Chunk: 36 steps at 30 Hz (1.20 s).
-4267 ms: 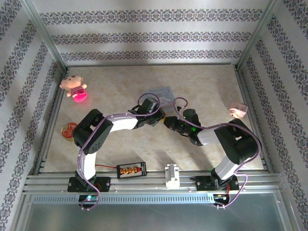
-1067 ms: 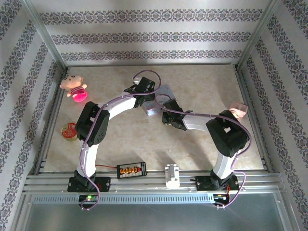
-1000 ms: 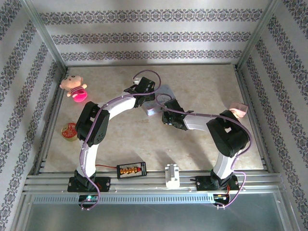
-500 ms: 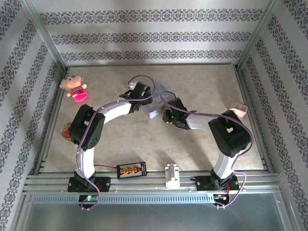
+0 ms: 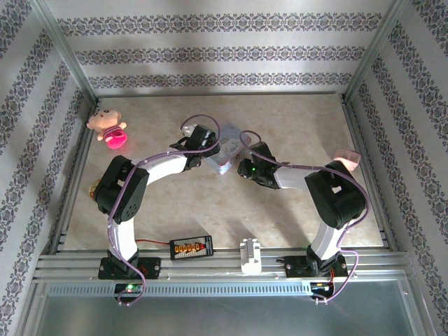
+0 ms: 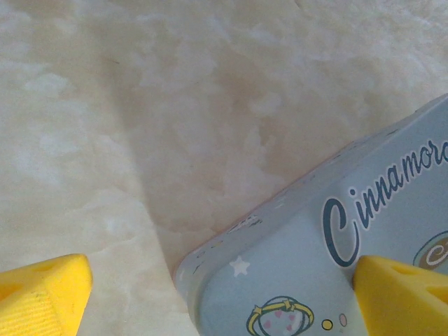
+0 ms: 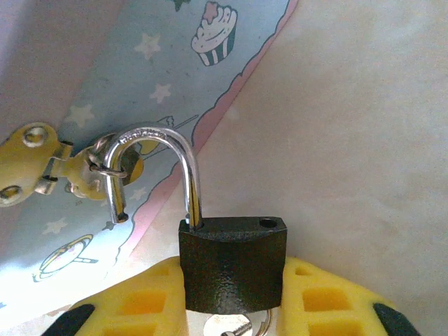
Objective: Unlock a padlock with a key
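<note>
Your right gripper [image 7: 234, 294] has its yellow fingers [image 7: 143, 301] closed narrowly on the dark grey body of the padlock [image 7: 232, 269], one pad on each side, and the lock stands upright in the grip. Its shackle [image 7: 157, 150] is sprung: one leg sits in the body, the other hangs free with the empty hole showing on top of the body. The free leg is hooked through the small ring of the brass hasp [image 7: 42, 164] on the pale blue tin [image 7: 105, 84], so the lock sits just off the tin's edge, over the marbled table [image 7: 364, 126]. A silvery bit that looks like the key [image 7: 231, 325] pokes out under the body, between your fingers. Your left gripper [image 6: 220, 297] stands wide, holding nothing: one yellow fingertip [image 6: 42, 294] is above bare table, the other above the tin's lid, with the tin's scuffed corner between them. You cannot tell whether either tip touches. From above, both arms meet at the tin near the middle of the table, and a pink doll [image 5: 107, 126] lies well apart at the far left.
</note>
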### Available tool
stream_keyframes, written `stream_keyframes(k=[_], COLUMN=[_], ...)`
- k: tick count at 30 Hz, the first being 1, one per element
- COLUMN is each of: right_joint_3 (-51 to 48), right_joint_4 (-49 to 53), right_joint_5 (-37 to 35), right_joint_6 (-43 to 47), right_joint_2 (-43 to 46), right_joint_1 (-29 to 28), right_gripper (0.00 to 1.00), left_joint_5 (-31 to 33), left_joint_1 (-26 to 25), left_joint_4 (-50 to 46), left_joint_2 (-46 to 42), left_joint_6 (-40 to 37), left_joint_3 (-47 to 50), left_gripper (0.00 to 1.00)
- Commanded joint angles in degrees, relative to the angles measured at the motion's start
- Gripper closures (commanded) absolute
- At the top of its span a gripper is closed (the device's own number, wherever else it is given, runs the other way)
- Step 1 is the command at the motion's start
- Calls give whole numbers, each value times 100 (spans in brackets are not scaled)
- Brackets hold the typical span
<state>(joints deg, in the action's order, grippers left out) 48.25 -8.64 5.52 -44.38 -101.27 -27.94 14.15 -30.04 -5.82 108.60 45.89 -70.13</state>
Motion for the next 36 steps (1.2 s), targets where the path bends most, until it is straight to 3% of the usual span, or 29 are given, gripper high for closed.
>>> stream_keyframes(k=[1, 36], right_joint_3=[-88, -63], right_joint_4=[-238, -806], right_joint_5=[-156, 86], right_joint_6=[-225, -953], right_joint_2=[-50, -34], right_joint_1=[142, 449], right_gripper=[100, 100], left_joint_5=[-157, -64], left_joint_1=[-107, -322], left_joint_4=[-860, -551], left_joint_2=[148, -194], left_joint_6=[-30, 484], left_joint_3=[294, 1087], left_gripper=[5, 3])
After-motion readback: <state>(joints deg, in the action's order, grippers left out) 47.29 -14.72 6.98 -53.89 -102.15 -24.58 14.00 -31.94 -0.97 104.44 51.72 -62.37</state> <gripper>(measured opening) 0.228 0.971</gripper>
